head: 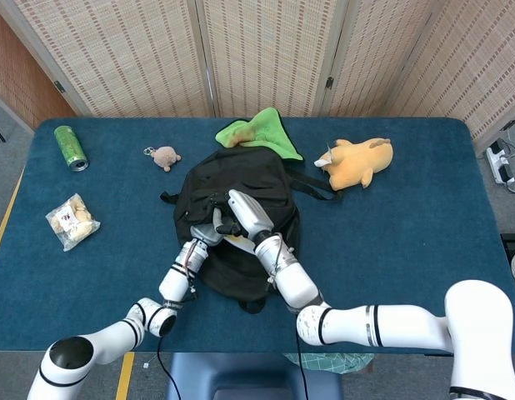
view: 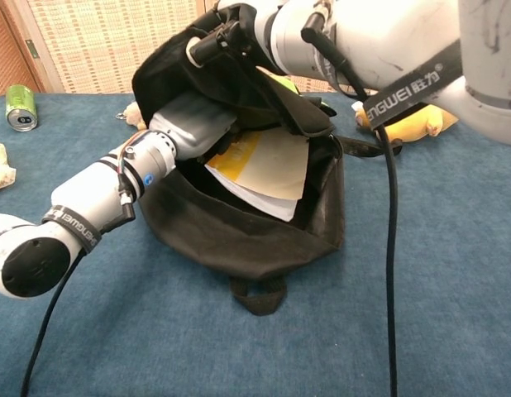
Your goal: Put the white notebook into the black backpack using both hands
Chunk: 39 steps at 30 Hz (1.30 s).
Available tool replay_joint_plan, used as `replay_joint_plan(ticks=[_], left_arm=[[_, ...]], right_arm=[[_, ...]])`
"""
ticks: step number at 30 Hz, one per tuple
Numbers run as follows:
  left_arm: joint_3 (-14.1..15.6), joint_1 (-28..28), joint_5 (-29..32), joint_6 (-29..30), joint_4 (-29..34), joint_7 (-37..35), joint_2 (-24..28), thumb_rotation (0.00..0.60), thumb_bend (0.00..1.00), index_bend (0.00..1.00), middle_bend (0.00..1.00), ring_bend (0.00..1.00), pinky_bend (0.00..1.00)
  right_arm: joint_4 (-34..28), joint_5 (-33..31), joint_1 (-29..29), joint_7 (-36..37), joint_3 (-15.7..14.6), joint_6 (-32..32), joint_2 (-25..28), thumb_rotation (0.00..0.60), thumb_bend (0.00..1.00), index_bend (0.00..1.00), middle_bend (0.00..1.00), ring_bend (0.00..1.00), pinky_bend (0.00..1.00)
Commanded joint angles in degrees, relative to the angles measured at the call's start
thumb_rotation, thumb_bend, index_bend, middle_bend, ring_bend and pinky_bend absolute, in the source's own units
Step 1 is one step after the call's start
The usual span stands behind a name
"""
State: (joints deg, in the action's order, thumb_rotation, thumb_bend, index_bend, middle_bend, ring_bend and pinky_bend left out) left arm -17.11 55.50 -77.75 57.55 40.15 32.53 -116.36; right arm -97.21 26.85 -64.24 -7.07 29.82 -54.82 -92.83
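backpack: black all over, straps and bottom loop too
notebook: white cover with a yellow-orange block at one corner
left hand: silver-grey shell, dark fingers
right hand: silver-grey shell, black fingers
arms: glossy white with black bands; black cable along the right one
table: deep blue-teal cloth, yellow strip on the floor beyond its left edge
can: green, silver end
cloth: bright green
plush toy: orange-yellow with white on the face
small plush: tan-brown
bag of snacks: clear wrap, pale beige pieces, small white label
screens: beige woven weave, grey frames
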Motion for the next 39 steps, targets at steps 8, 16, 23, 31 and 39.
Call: replay_joint_plan(ticks=[8,16,23,31,39], left_arm=[[1.08,-2.83,1.49,4.51,7.26,6.60,1.74,0.600,0.10,0.12,0.19,0.18,0.35],[1.18,-5.59,4.36,6.82,16.98,13.05,4.68,0.600,0.02,0.11,0.19,0.22,0.26],[4.17,-10.74,5.03,10.14,34.48,16.28,12.40,0.600,0.12,0.29,0.30,0.31,0.35],[11.84,-17.37,-4.84,18.20,50.82,11.55,22.81,0.600,0.13,0.41,0.40,0.38,0.41],[18.12,-23.46,-13.53,25.06,56.20,2.00,29.64,0.600,0.13,0.46,0.46,0.43,0.47]], right_arm=[[0.89,0.30,0.31,1.09,-0.32,1.25,0.38,0.600,0.78,0.69,0.38,0.36,0.39],[1.82,0.59,0.48,1.59,-0.56,1.35,0.50,0.600,0.78,0.69,0.38,0.36,0.39],[2.81,1.03,0.57,2.20,-0.74,1.87,0.35,0.600,0.78,0.69,0.38,0.36,0.39],[5.85,1.33,1.02,3.48,-1.91,3.55,-0.86,0.600,0.78,0.68,0.38,0.35,0.39],[1.54,6.38,3.75,4.79,-5.64,8.33,1.95,0.600,0.72,0.51,0.31,0.28,0.36]])
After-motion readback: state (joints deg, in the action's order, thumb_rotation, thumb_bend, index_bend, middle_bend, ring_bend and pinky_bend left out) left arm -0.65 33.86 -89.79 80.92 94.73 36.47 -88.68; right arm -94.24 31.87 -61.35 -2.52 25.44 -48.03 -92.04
